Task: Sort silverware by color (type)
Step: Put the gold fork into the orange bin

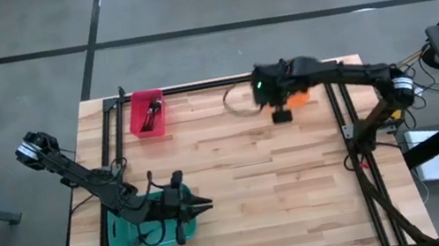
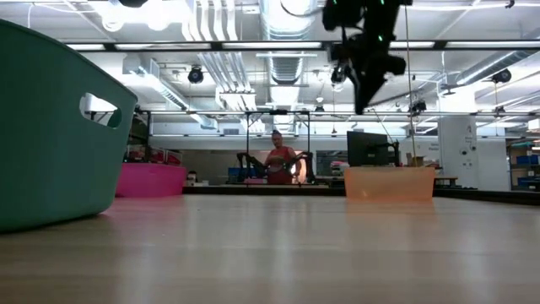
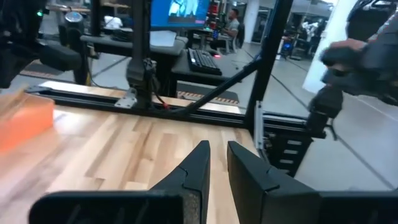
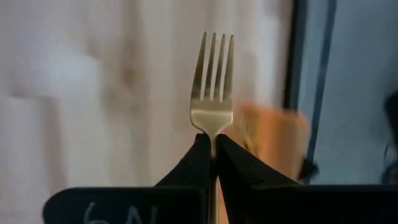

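Right claw point(image 4: 213, 146) is clamped shut on a gold fork point(image 4: 212, 87), hovering over the orange bin point(image 1: 303, 96) at the table's point(image 1: 256, 179) one o'clock. You are mid-delivery; next, lower and release. Your left claw point(image 3: 216, 163), slightly parted and empty, waits over the teal bin point(image 1: 122, 237) at seven o'clock.

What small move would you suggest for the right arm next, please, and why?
Probably carry the gold fork over the orange bin and lower it before letting go. The right gripper is shut on the fork, tines pointing out past the fingers, high above the table beside that bin.
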